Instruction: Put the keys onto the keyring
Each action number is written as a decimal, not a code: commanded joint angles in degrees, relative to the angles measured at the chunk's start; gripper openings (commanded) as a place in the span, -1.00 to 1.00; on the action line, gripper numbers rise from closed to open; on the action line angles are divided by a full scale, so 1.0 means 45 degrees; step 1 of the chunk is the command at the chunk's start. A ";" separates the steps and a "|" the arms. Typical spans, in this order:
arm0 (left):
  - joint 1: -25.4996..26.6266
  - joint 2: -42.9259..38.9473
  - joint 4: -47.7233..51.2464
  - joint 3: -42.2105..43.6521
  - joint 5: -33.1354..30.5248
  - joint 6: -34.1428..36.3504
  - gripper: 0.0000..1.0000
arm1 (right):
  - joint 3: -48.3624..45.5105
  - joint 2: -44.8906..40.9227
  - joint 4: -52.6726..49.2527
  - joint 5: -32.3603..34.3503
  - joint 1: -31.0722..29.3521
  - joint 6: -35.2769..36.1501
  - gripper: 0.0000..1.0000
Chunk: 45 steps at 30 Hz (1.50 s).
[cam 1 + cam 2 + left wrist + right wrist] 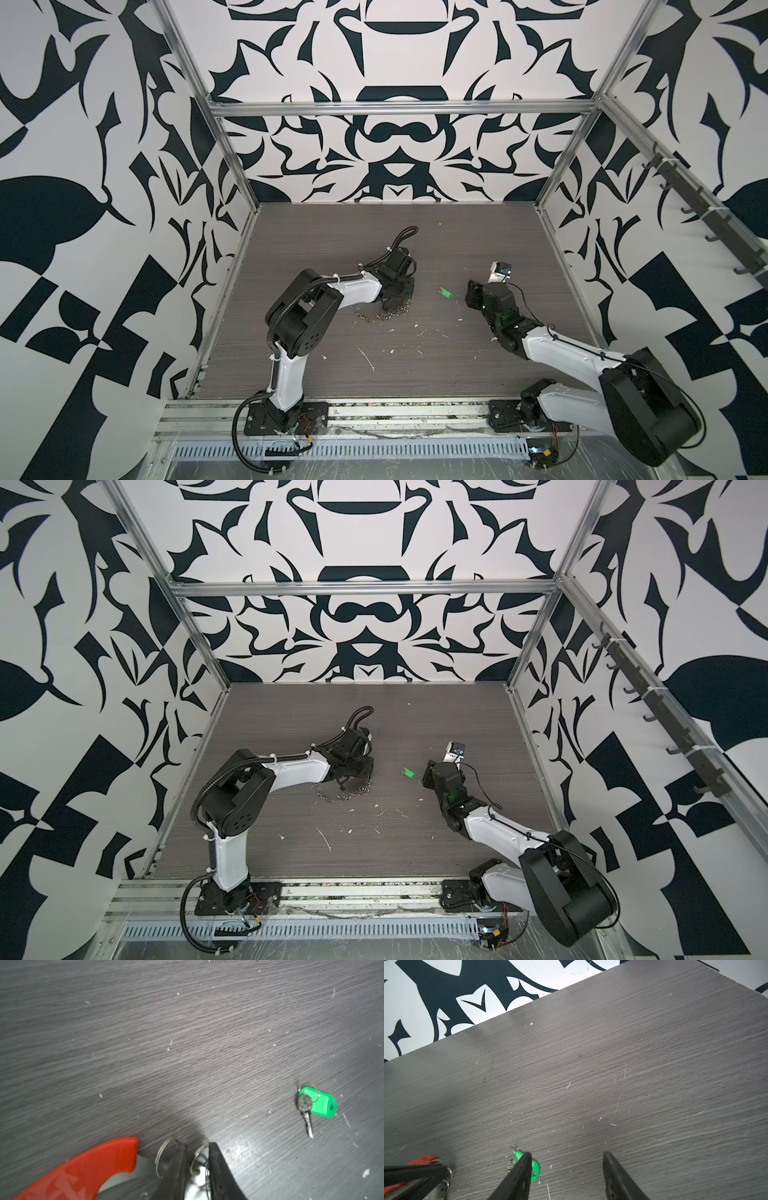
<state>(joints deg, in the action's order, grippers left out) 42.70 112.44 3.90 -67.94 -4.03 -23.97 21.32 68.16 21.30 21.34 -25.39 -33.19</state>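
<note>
The keys are a green plastic tag with a small silver key and a thin ring. They lie flat on the dark table, mid-table in both top views. The keyring lies left of them as a chain of silver rings, with its red-orange segment next to my left gripper. That gripper's jaws stand narrow around one silver ring and a metal piece of the keyring. My right gripper is part open a little way above the table. One of its fingers overlaps the green tag; nothing lies between the jaws.
White scraps and flecks are scattered over the near half of the table. Patterned walls and an aluminium frame close in the back and sides. A rail of dark hooks runs along the right wall.
</note>
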 commanded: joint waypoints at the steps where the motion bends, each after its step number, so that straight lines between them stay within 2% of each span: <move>1: -0.0035 -0.0441 0.0306 0.0186 -0.0012 0.0091 -0.57 | -0.0056 -0.0394 0.0330 0.0081 -0.0041 0.0041 0.16; 8: -0.0034 -0.0378 0.0344 0.0098 0.0300 0.0111 -0.58 | -0.0051 -0.0420 0.0323 0.0101 -0.0042 0.0051 0.16; 11: -0.0034 -0.0339 0.0329 0.0039 0.0460 0.0150 -0.48 | -0.0051 -0.0432 0.0334 0.0102 -0.0043 0.0052 0.16; 16: -0.0035 -0.0150 0.0431 -0.0067 0.0559 0.0227 -0.47 | -0.0031 -0.0343 0.0335 0.0086 -0.0042 0.0053 0.16; 19: -0.0025 -0.0066 0.0517 -0.0161 0.0688 0.0323 -0.51 | -0.0016 -0.0306 0.0364 0.0083 -0.0042 0.0051 0.16; 34: -0.0031 -0.0822 0.0852 -0.0287 0.0149 0.0795 -0.98 | 0.0008 -0.0225 0.0403 0.0062 -0.0048 0.0046 0.16; 45: -0.0016 -0.1700 0.1165 -0.0275 -0.0061 0.0645 -1.00 | 0.0044 -0.0142 0.0423 0.0060 -0.0042 0.0061 0.16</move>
<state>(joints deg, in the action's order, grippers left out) 42.72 107.59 7.81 -68.47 -3.55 -20.99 21.23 67.55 21.30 21.34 -25.39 -33.06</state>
